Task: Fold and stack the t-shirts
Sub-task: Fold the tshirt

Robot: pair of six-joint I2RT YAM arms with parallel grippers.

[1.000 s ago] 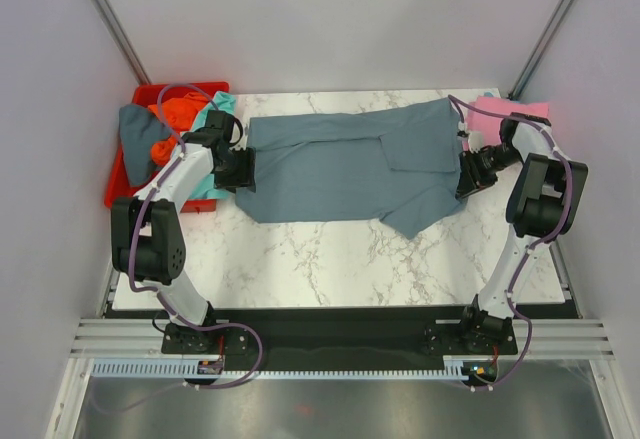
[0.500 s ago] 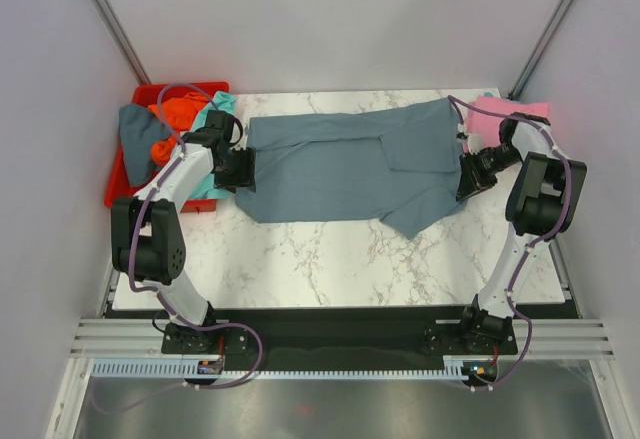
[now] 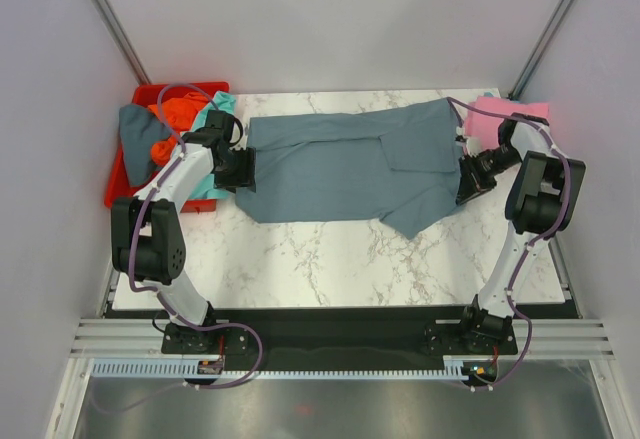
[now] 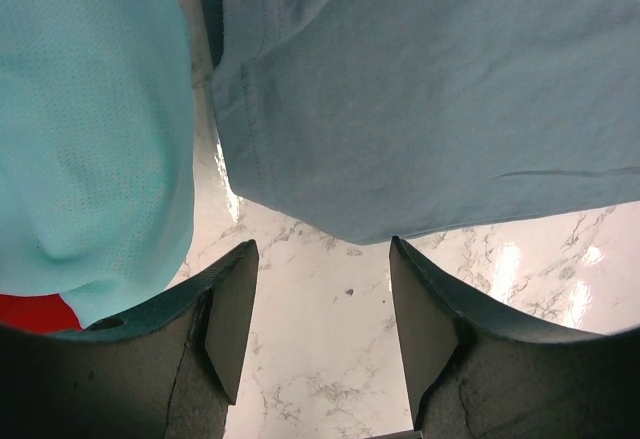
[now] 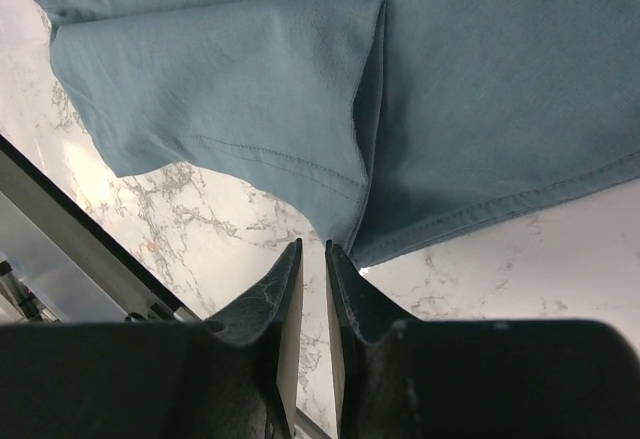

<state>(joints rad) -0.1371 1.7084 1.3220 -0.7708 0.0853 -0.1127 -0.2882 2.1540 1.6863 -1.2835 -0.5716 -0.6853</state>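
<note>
- The slate t-shirt (image 3: 340,164) is spread flat across the far half of the desk (image 3: 330,259), apparently so that it can be folded.
- The left gripper (image 4: 320,259) is held at the shirt's left edge with its jaws wide. Only bare desk is seen between them and nothing is gripped, so a grasp there is judged to be in preparation.
- The right gripper (image 5: 312,249) is set at the shirt's right edge, its jaws at a narrow slit. Whether cloth is pinched cannot be told.
- The red bin (image 3: 113,191), beside the desk's far left corner, is filled with an orange t-shirt (image 3: 178,114) and a dark grey garment (image 3: 138,137). A teal t-shirt (image 4: 90,109) is draped over its rim.
- A pink t-shirt (image 3: 505,114) is laid at the far right corner, possibly where the stack is to be made.
</note>
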